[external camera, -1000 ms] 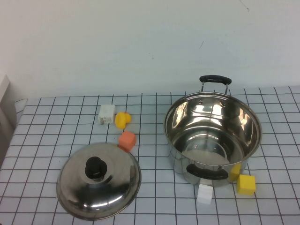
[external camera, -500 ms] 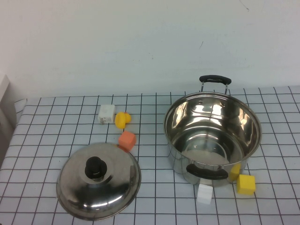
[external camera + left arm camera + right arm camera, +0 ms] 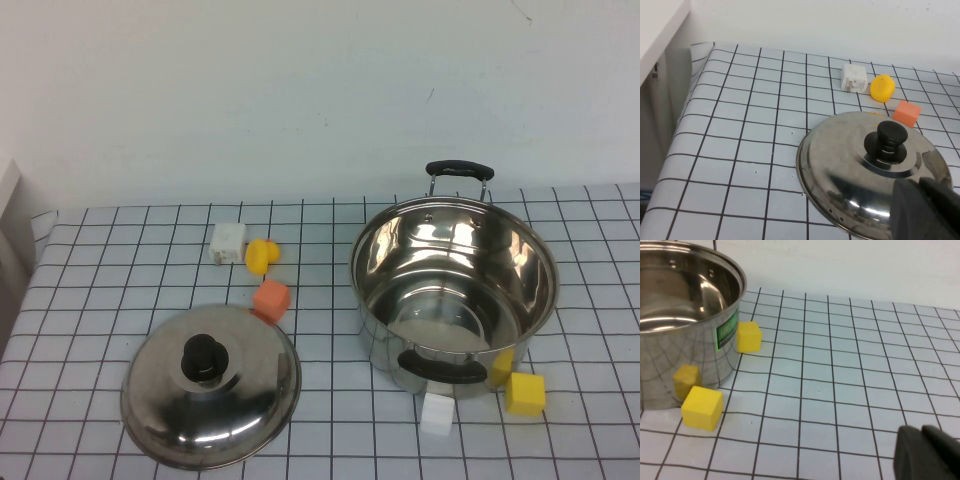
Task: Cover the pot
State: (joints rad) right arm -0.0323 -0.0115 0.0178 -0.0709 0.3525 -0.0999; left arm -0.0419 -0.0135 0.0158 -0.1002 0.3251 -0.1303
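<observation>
The pot (image 3: 452, 290) stands open and empty at the right of the checked table, with one black handle at its back and one at its front; its wall also shows in the right wrist view (image 3: 680, 315). The domed steel lid (image 3: 211, 385) with a black knob (image 3: 203, 357) lies on the table at the front left. No arm shows in the high view. My left gripper (image 3: 918, 184) is shut and empty, well above table height in front of the lid. My right gripper (image 3: 921, 431) is shut and empty above bare table, well to the right of the pot.
A white block (image 3: 227, 242), a yellow rounded piece (image 3: 261, 255) and an orange cube (image 3: 271, 299) lie behind the lid. A white block (image 3: 437, 413) and a yellow cube (image 3: 525, 393) (image 3: 500, 365) lie at the pot's front right, another yellow cube at its back right. A white ledge (image 3: 660, 30) borders the table's left.
</observation>
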